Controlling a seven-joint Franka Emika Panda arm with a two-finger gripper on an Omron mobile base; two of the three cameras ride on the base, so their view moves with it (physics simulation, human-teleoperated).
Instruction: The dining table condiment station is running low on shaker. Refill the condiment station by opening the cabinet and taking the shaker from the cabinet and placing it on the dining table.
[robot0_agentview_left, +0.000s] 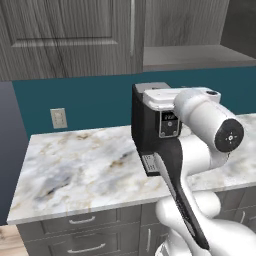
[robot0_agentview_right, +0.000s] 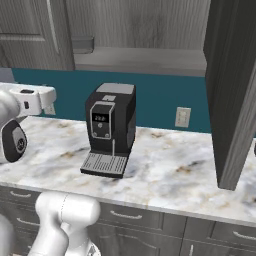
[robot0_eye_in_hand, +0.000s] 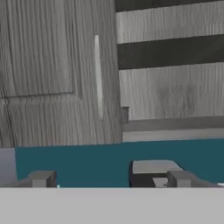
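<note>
White arm (robot0_agentview_left: 200, 150), dark joints
Glossy rounded white shells, a black band along one link, a black round cap at the elbow.

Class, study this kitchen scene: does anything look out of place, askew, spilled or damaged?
Nothing looks spilled or damaged. The one thing standing out is the cabinet: its right door is swung wide open over the counter, while the left door is closed. The coffee machine stands upright.

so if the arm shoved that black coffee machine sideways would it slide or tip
The coffee machine is tall on a flat base, so a high push might tip it and a low one likely slides it. The marble counter looks smooth, which favours sliding. It probably feels heavy.
</note>
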